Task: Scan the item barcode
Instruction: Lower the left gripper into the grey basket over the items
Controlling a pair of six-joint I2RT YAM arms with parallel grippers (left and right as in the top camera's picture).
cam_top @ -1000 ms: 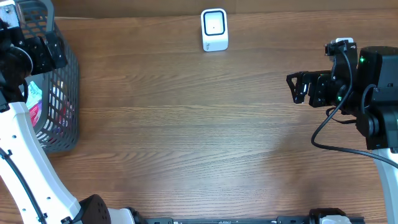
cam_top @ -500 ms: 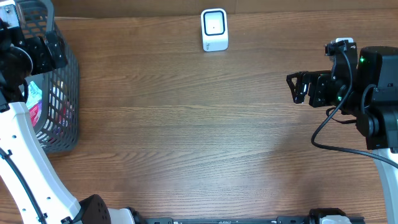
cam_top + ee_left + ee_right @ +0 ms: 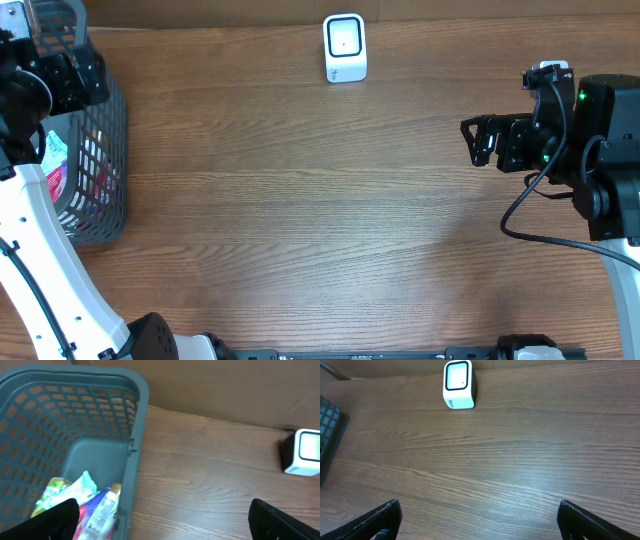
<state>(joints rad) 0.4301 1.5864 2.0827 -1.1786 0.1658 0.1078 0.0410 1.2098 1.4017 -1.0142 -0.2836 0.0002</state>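
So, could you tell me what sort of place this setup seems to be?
Probably a mock shop checkout in a robotics lab: a small white barcode scanner stands on the wooden table, and a grey shopping basket holds packaged goods.

The basket (image 3: 105, 150) at the surface's left edge is cut off; the packets (image 3: 95, 505) inside are blurred and half-hidden; the scanner (image 3: 306, 452) is cropped only in the left wrist view.

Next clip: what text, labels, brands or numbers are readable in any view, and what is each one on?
Nothing can be read in any view.
White barcode scanner: a small dark mark at the foot of its face, too small to read.
Packets in the grey basket: coloured print, too blurred to read.
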